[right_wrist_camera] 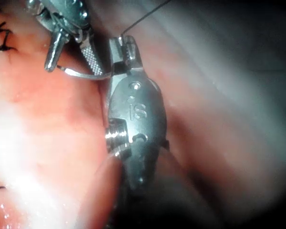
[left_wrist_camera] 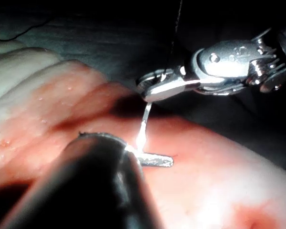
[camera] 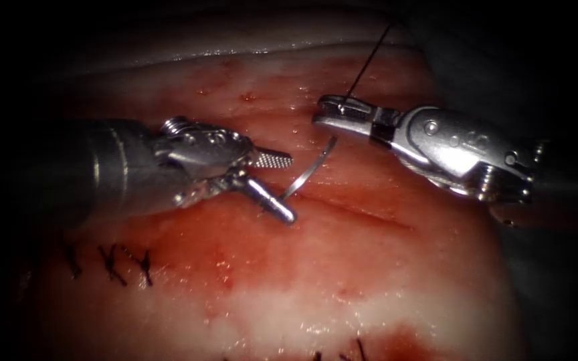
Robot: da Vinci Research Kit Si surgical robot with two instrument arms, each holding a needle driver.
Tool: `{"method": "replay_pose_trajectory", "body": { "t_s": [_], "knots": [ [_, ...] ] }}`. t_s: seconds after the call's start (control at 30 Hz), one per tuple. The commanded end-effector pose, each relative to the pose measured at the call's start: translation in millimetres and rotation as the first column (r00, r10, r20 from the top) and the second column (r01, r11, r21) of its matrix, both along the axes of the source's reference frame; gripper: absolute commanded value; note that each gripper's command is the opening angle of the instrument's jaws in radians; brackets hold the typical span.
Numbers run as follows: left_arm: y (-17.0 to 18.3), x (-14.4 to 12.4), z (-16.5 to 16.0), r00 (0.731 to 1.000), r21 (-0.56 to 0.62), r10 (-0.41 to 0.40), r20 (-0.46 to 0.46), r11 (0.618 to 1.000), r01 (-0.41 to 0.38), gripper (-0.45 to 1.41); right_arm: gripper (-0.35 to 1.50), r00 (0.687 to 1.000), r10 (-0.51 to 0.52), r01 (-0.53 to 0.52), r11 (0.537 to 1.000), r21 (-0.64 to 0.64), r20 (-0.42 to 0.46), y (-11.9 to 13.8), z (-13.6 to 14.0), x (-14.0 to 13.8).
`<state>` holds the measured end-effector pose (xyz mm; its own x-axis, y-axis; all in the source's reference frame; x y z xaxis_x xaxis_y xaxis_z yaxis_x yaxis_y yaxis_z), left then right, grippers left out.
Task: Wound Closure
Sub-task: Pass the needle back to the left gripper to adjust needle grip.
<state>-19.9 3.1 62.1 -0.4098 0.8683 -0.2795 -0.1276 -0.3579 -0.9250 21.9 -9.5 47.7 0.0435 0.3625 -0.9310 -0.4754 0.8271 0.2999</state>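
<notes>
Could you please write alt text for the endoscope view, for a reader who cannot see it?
The left tool, jaws open, touches one end of the curved needle above the cut in the tissue. The right tool is shut on the thread.

needle (camera: 309, 168) stands between both claws.

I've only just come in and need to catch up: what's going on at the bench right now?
Two tools work over the pink pork-belly tissue beside its unclosed cut. The left arm's tool has its jaws open around the curved steel needle, which stands above the tissue near the cut. The right arm's tool has its jaws shut on the thin black thread, which runs up and away. Dark finished stitches sit further left.
</notes>
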Motion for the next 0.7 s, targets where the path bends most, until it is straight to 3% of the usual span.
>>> {"method": "replay_pose_trajectory", "body": {
  "t_s": [0.03,0.23,0.27,0.3,0.37,0.4,0.53,0.6,0.63,0.67,0.7],
  "knots": [
    [0.4,-0.5,0.5,1.000,0.000,-0.001,-0.001,1.000,0.001,0.81,-0.35,1.000,-0.003,0.003,1.000,-0.004,-0.005,0.3,0.5,0.9],
    [0.6,-0.8,0.6,1.000,0.090,-0.018,-0.017,0.996,0.019,0.74,-0.35,1.000,-0.010,0.010,1.000,-0.016,-0.008,0.0,0.2,1.3],
    [0.6,-0.8,0.7,1.000,0.097,-0.020,-0.021,0.995,0.022,0.43,-0.35,1.000,-0.010,0.010,1.000,-0.016,-0.008,0.0,0.2,1.3],
    [0.6,-0.8,0.7,1.000,0.097,-0.020,-0.021,0.995,0.022,0.43,-0.35,1.000,-0.010,0.010,1.000,-0.016,-0.008,0.0,0.2,1.3],
    [0.5,-0.6,0.7,1.000,0.106,-0.019,-0.022,0.994,0.021,-0.01,-0.35,1.000,-0.010,0.010,1.000,-0.016,-0.008,0.0,0.2,1.3],
    [0.5,-0.5,0.7,0.999,0.139,-0.011,-0.038,0.990,0.016,-0.45,-0.35,1.000,-0.010,0.010,1.000,-0.016,-0.008,0.0,0.2,1.3],
    [0.5,-0.3,0.7,0.999,0.194,-0.011,-0.051,0.981,0.020,-0.45,-0.35,1.000,-0.010,0.009,1.000,-0.016,-0.008,0.1,0.2,1.3],
    [0.5,-0.3,0.7,0.999,0.214,-0.011,-0.053,0.977,0.022,-0.45,-0.25,1.000,0.004,-0.004,1.000,-0.023,-0.006,0.2,0.2,1.5],
    [0.7,-0.2,0.6,0.999,0.223,-0.026,-0.043,0.974,0.035,-0.45,0.42,0.999,0.044,-0.043,0.997,0.064,-0.016,0.3,0.1,1.6],
    [0.7,-0.2,0.6,0.999,0.223,-0.026,-0.043,0.974,0.035,-0.45,0.42,0.999,0.044,-0.043,0.997,0.064,-0.016,0.3,0.1,1.6],
    [0.8,-0.2,0.6,0.999,0.225,-0.033,-0.033,0.974,0.039,-0.45,0.71,0.998,0.069,-0.067,0.992,0.105,-0.013,0.3,0.1,1.7]
  ]
}}
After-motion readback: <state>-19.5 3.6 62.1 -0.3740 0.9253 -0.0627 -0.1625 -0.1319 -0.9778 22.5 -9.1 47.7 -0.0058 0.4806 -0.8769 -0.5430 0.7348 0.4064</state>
